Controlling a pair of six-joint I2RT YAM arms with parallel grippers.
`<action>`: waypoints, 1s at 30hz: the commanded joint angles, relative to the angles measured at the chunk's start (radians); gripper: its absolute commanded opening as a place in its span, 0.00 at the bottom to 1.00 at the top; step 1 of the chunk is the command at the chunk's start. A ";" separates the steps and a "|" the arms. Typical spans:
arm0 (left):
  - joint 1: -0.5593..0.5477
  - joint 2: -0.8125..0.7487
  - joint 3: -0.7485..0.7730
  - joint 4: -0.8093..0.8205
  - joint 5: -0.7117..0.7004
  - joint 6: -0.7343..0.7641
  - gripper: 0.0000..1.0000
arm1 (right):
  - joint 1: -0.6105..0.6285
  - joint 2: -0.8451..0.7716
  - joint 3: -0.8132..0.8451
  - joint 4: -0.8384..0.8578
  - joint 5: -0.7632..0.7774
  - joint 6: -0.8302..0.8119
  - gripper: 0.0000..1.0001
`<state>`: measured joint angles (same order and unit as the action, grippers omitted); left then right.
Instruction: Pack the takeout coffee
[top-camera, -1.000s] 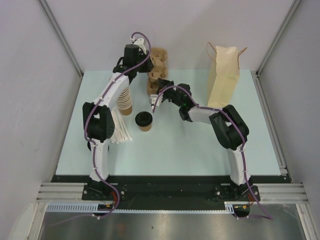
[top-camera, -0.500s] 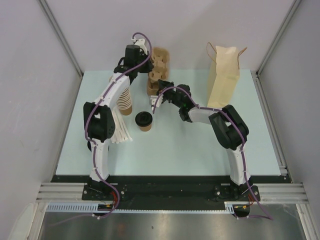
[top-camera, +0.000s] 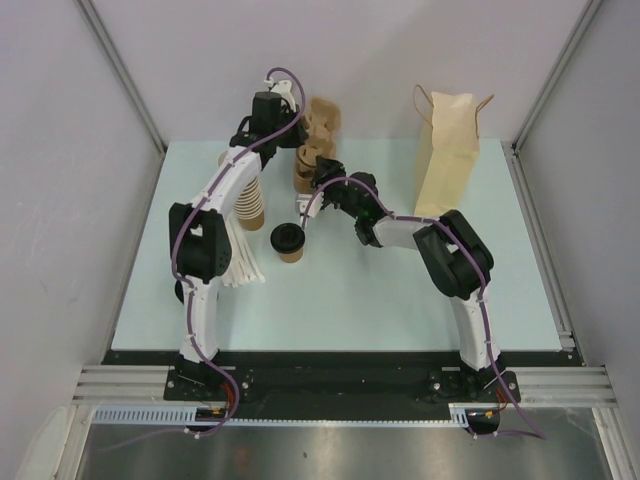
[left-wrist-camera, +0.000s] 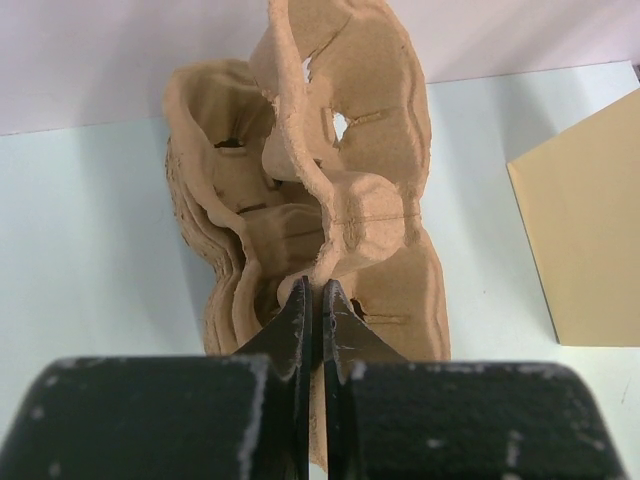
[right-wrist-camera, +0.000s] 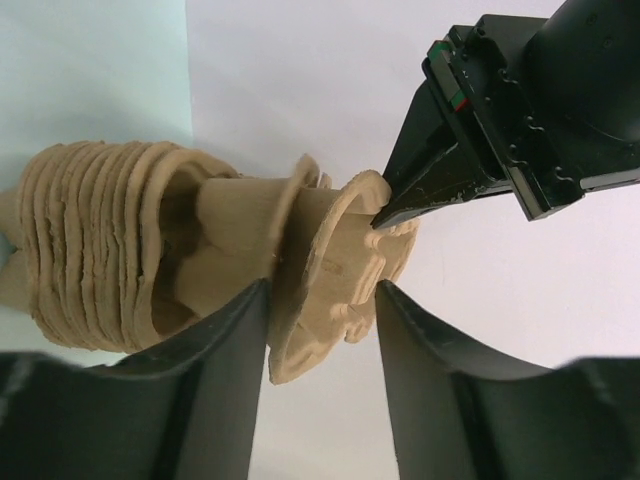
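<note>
From above, the left arm (top-camera: 225, 185) hides part of the stack of cups (top-camera: 251, 203), and the fingertips are too small to read there. Up close, the left tool (left-wrist-camera: 313, 288) is clenched on the edge of the top cup carrier (left-wrist-camera: 345, 190) — tipped up off the stack of cup carriers (right-wrist-camera: 90, 240). The right tool (right-wrist-camera: 321, 287) is spread wide with that carrier between its fingers; I cannot tell if they touch it. The takeout coffee (top-camera: 287, 241) — brown cup, black lid — stands upright on the tabletop (top-camera: 350, 290), untouched.
</note>
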<state>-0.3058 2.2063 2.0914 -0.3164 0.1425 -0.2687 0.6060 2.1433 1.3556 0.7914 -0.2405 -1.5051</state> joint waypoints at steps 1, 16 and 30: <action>-0.003 -0.017 0.042 0.049 0.026 0.010 0.00 | 0.001 -0.020 0.005 0.055 0.020 -0.018 0.55; -0.001 -0.147 0.041 0.131 0.091 -0.001 0.00 | 0.006 -0.259 -0.061 -0.137 0.024 0.097 1.00; 0.002 -0.676 -0.333 0.301 0.255 -0.139 0.00 | -0.041 -0.835 0.088 -0.841 0.070 1.147 1.00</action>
<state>-0.3035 1.7744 1.8992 -0.1757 0.3191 -0.3256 0.6106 1.3983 1.3182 0.2447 -0.1913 -0.8761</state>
